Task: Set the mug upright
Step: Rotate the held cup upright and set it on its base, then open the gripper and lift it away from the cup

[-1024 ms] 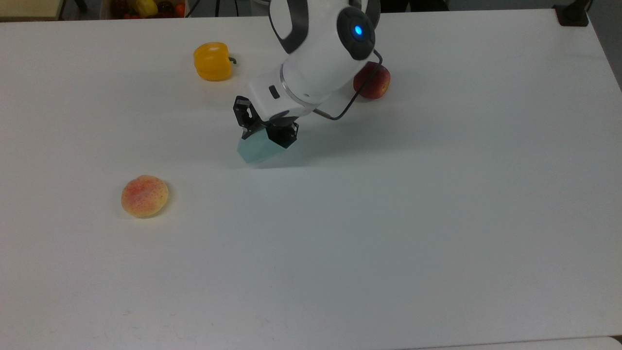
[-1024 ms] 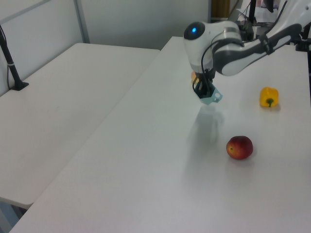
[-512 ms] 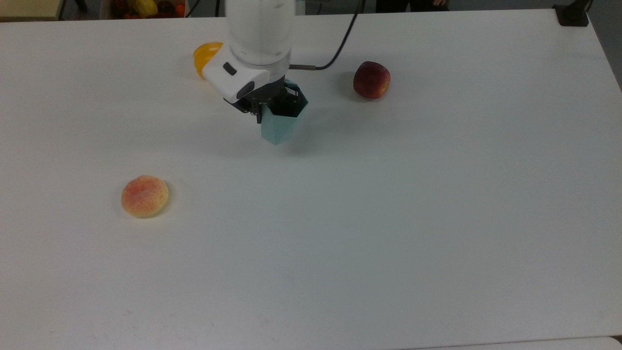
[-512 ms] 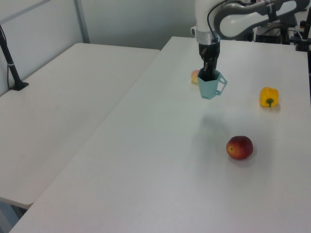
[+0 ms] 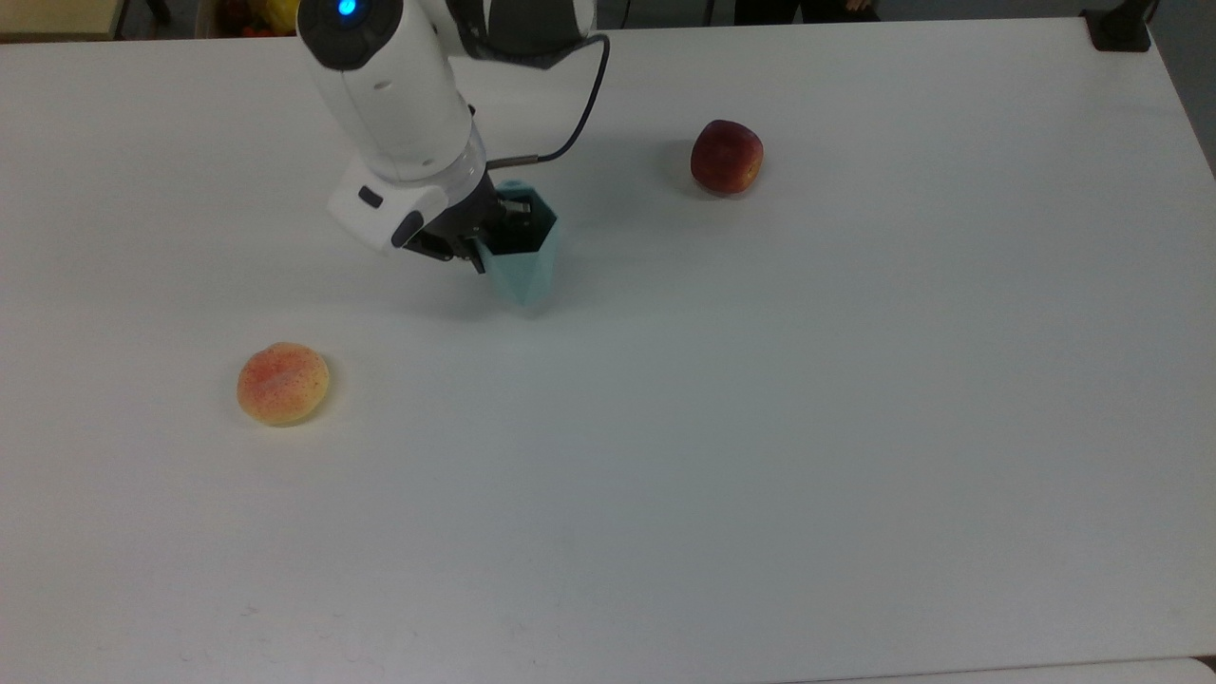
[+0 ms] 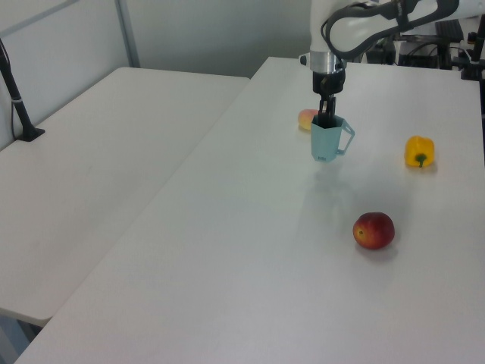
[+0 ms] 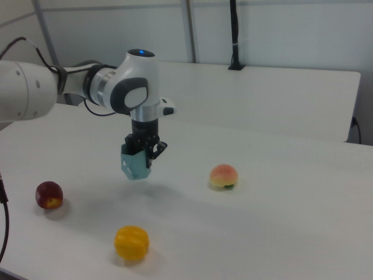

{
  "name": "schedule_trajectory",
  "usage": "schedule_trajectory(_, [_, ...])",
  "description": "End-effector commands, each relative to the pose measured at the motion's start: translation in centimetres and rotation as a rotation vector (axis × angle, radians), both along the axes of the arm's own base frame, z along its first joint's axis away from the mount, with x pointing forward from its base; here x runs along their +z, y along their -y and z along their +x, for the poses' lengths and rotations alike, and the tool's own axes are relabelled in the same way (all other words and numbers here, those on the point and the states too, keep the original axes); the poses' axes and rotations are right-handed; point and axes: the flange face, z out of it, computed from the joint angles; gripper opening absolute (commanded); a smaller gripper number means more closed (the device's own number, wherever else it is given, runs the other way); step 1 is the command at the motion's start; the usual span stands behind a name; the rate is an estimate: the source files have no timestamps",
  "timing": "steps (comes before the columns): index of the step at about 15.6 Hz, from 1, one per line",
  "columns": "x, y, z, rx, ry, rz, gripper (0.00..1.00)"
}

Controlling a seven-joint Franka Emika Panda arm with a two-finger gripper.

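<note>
- Top view shows the white table bare around the work spot, so a dropped mug would strike a hard surface and, I judge, could roll some way.
- Arm and gripper lean in from the top view's upper left; the pincer is clenched on the mug's rim, one finger inside the dark opening and one outside.
- Mug hangs mouth-up and nearly vertical, its narrow base lowest; in the left view the handle points to the left view's right, and in the right view a shadow lies on the table below it, so it seems to be just above the surface.
- Main risk, as I see it: a one-wall rim grip lets the mug swing or slip, and the tapered base gives little footing, so a release while it is tilted or too high could tip it over again.
- Red apple, peach and yellow pepper all sit well apart from the mug, so a collision looks unlikely.
- Writing: no brand, label or readable text is visible on any object.
</note>
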Motion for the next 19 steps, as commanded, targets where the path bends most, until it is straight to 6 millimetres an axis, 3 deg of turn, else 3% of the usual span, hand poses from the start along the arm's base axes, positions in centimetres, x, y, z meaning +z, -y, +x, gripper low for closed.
schedule_trajectory(1, [-0.7,0.1,1.3,0.008,0.069,0.017,0.00])
schedule_trajectory(2, [-1.6,0.1,1.5,0.006,0.063,0.015,0.00])
schedule_trajectory(3, [-2.0,0.0,1.5,0.005,0.060,0.016,0.06])
schedule_trajectory(6, [-2.3,-0.4,1.5,0.023,0.053,0.007,0.65])
schedule_trajectory(9, [-2.4,-1.1,1.5,0.027,0.050,0.002,0.97])
schedule_trajectory(11, [-0.2,-1.3,1.4,0.023,0.073,0.006,1.00])
schedule_trajectory(15, [9.3,-1.8,-0.5,-0.014,0.167,0.031,1.00])
schedule_trajectory(19, [16.9,-1.7,-4.2,-0.163,0.160,0.035,1.00])
